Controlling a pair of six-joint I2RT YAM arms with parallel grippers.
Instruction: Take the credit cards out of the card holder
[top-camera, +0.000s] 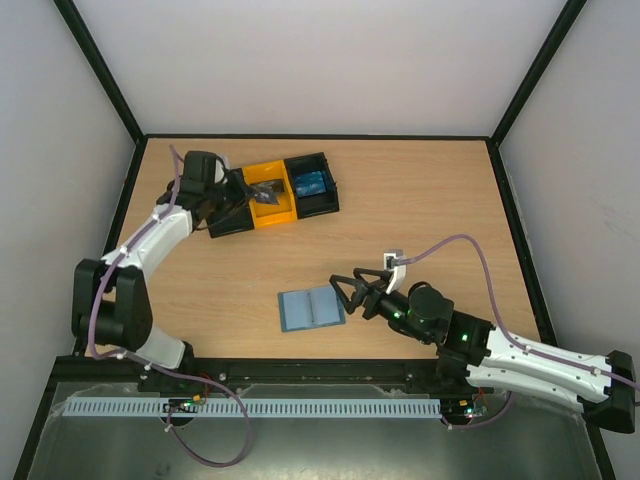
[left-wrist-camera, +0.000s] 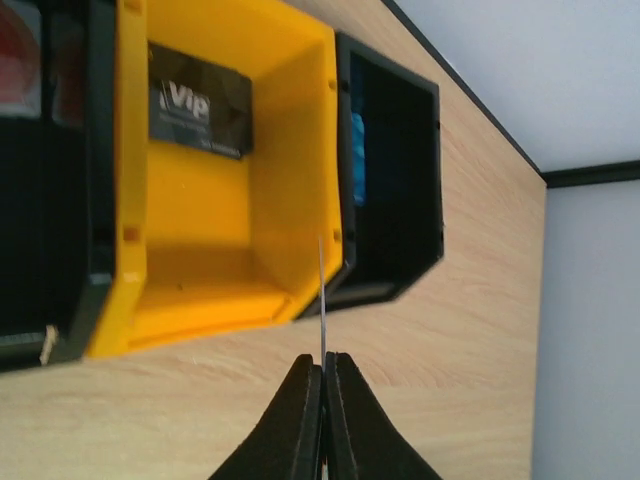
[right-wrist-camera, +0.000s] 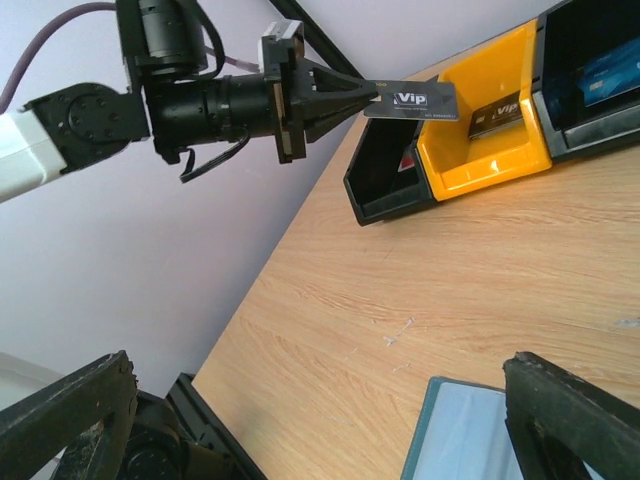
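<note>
Top external view shows a pale wooden tabletop (top-camera: 420, 200), a black-and-yellow three-compartment plastic tray (top-camera: 276, 216) at far left, and the slate-blue bifold card holder (top-camera: 311, 309) lying open near the middle. Right gripper (top-camera: 339, 293), fingers apart, sits just beside it. The left gripper (right-wrist-camera: 368, 97) fingers clamp a dark plastic credit card (right-wrist-camera: 418, 100) above the tray.

Item 1: black card (left-wrist-camera: 200, 100), lying in the yellow compartment (left-wrist-camera: 290, 180) of the tray (left-wrist-camera: 395, 290). White print "Vip"; the smaller lines under it are illegible.
Item 2: grey card (right-wrist-camera: 410, 100), above the tray. White print "Vip".
</note>
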